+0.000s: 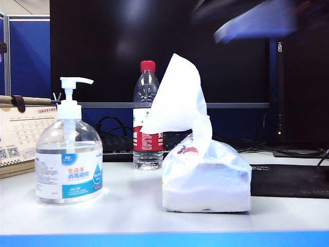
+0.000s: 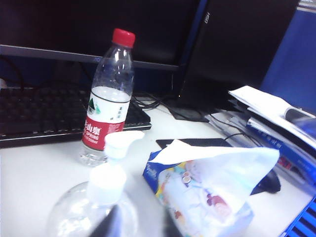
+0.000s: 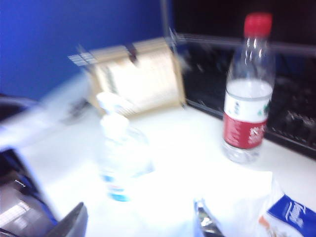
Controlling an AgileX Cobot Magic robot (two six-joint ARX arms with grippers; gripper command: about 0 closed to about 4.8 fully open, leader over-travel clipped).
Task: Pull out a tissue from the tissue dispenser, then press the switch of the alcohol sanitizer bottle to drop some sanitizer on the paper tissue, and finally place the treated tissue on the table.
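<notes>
My left jaws (image 2: 136, 224), over the alcohol sanitizer bottle (image 1: 69, 154), and right jaws (image 3: 140, 219), above the bench (image 1: 128, 200): both part open. Tissue dispenser (image 1: 205, 177) beside it; red-capped water bottle (image 1: 148, 116) behind, between them.

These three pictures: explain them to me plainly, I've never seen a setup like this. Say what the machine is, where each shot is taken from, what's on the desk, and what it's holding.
It is a two-armed robot. One camera faces the table; two ride on the wrists. On the table stand the alcohol sanitizer bottle with its white pump switch, a red-capped water bottle, and the tissue dispenser with a tissue sticking up. A calendar and keyboard sit behind. The right arm is a blur overhead. Dark finger edges of the left gripper and right gripper show in the wrist views, with nothing seen between them.
</notes>
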